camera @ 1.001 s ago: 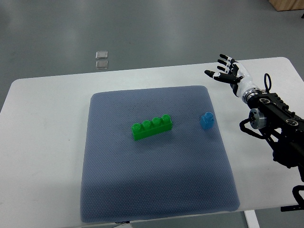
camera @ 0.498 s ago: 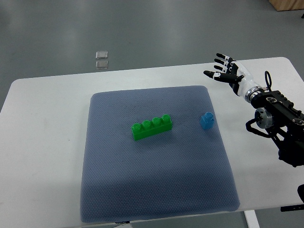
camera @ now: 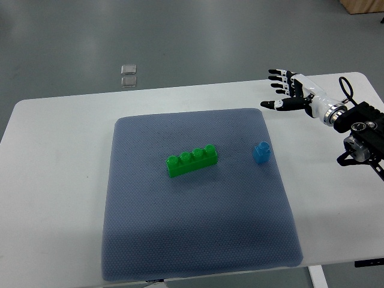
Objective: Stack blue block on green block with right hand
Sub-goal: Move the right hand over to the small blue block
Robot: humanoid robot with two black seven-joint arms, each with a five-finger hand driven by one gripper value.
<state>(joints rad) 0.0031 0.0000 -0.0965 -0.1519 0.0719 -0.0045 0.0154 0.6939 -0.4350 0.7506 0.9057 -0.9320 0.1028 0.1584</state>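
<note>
A small blue block (camera: 261, 152) stands on the right part of the blue-grey mat (camera: 198, 240). A long green block (camera: 192, 161) with several studs lies near the mat's middle, slightly slanted. My right hand (camera: 283, 90) is open, fingers spread, above the white table beyond the mat's far right corner. It is well up and to the right of the blue block and holds nothing. The left arm is out of view.
The white table (camera: 60, 180) carries the mat. The right forearm (camera: 360, 129) with black joints and cables stretches to the right edge. Two small clear squares (camera: 128, 74) lie on the grey floor beyond the table.
My right hand has turned so its fingers point left and has risen a little. The forearm has swung up and toward the right edge. The blocks have not moved.
</note>
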